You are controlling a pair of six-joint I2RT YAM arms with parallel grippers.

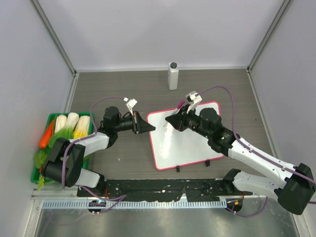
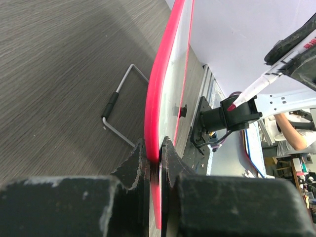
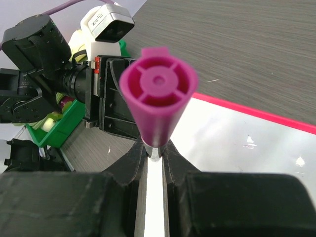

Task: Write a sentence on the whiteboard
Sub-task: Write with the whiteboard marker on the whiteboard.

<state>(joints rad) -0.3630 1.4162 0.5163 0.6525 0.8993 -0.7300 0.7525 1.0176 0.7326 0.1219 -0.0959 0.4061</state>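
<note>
Whiteboard (image 1: 190,143) first: it is propped up at a tilt just right of centre in the overhead view, turned a little off square. Its white face looks blank. I can make out glare on it but no line of the sentence, so the writing appears not to have started and all of it is left to do.

The left gripper (image 2: 154,159) is closed tight on the red frame at the board's 9 o'clock edge, pinning it so it cannot slide. The right gripper (image 3: 155,150) is closed on a marker (image 3: 158,94), with the marker's magenta end pointing up at the wrist camera. Seen from above, it sits over the board's 11 o'clock corner, a sensible spot to begin a first word. In the left wrist view the pink tip stands well clear of the surface, not touching it.

Around the board:
- A white bottle (image 1: 173,75) stands at 12 o'clock, apart from the frame.
- A green tray (image 1: 35,174) of vegetables (image 1: 73,124) sits at 9 o'clock, well away.
- A bent wire stand (image 2: 118,111) stands behind the board as its back leg.

None of these lies on the writing face. The one likely obstacle is the left gripper itself, which sits near where the lines would start.
</note>
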